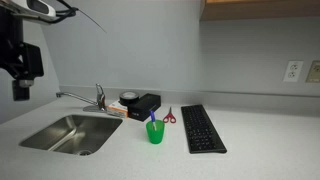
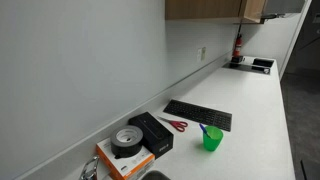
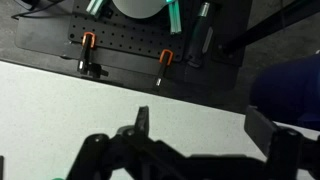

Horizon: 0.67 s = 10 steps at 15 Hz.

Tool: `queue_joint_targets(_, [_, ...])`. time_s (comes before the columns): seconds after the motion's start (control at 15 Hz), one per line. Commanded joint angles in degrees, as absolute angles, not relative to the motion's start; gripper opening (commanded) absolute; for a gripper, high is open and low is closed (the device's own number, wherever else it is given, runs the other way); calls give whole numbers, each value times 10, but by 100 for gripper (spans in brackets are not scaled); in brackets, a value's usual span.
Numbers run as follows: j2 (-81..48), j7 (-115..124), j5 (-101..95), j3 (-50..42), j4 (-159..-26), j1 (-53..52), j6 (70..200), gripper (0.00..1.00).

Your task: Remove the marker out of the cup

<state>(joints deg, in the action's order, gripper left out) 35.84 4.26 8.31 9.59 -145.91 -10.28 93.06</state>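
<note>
The small green cup [image 1: 155,132] stands on the white counter between the sink and the keyboard. The blue marker [image 1: 153,118] stands in it, leaning, with its top above the rim. Both also show in an exterior view, the cup [image 2: 212,139] and the marker [image 2: 204,128]. My gripper [image 1: 21,88] hangs high at the far left, above the counter and well away from the cup. In the wrist view its fingers [image 3: 200,122] are spread wide with nothing between them.
A steel sink [image 1: 70,133] with a faucet [image 1: 97,97] is at the left. Red-handled scissors [image 1: 169,116], a black box [image 1: 146,103] with a tape roll [image 2: 127,142], and a black keyboard [image 1: 203,128] lie near the cup.
</note>
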Motion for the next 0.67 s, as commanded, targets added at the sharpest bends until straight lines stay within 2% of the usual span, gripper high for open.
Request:
queue_joint_targets(0.0, [357, 42, 84, 98, -1458, -101, 929, 100])
queue_joint_targets(0.2, [357, 42, 84, 98, -1458, -101, 929, 100])
queue_joint_targets(0.6, [304, 63, 6, 81, -1458, -45, 1067, 100])
